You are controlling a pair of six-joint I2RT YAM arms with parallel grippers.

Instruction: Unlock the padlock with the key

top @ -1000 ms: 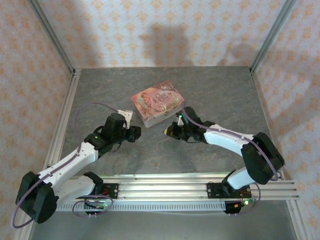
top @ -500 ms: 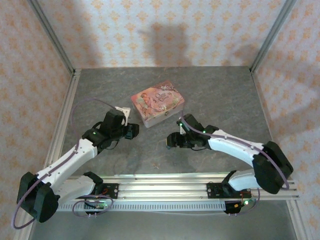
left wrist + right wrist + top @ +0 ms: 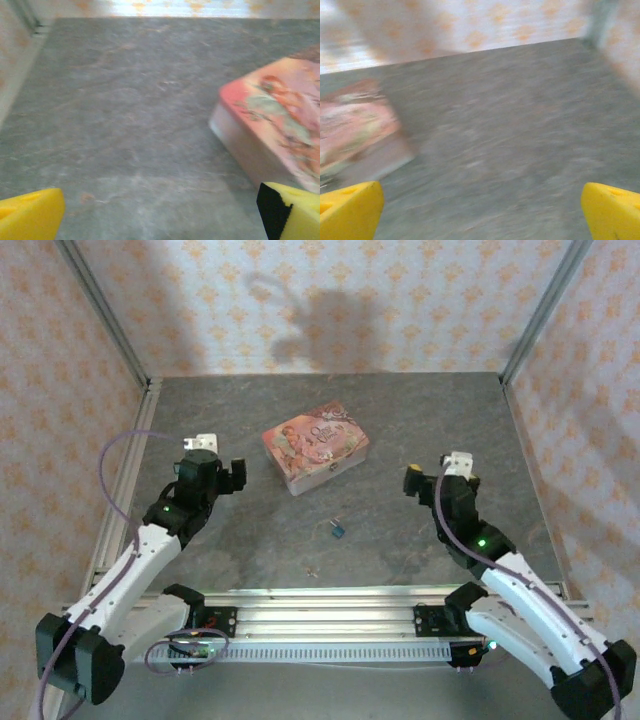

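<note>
Padlock (image 3: 338,530) lies mid-frame | key (image 3: 312,571) below it | left gripper (image 3: 226,470), right gripper (image 3: 437,474) gape empty | best to pin body before keying

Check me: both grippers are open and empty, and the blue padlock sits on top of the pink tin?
Not on it: the top view shows the padlock lying on the table, nearer the arms than the pink tin. Left gripper and right gripper are open and empty.

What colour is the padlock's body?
The padlock has a dark teal-blue body; the top external view shows it best.
</note>
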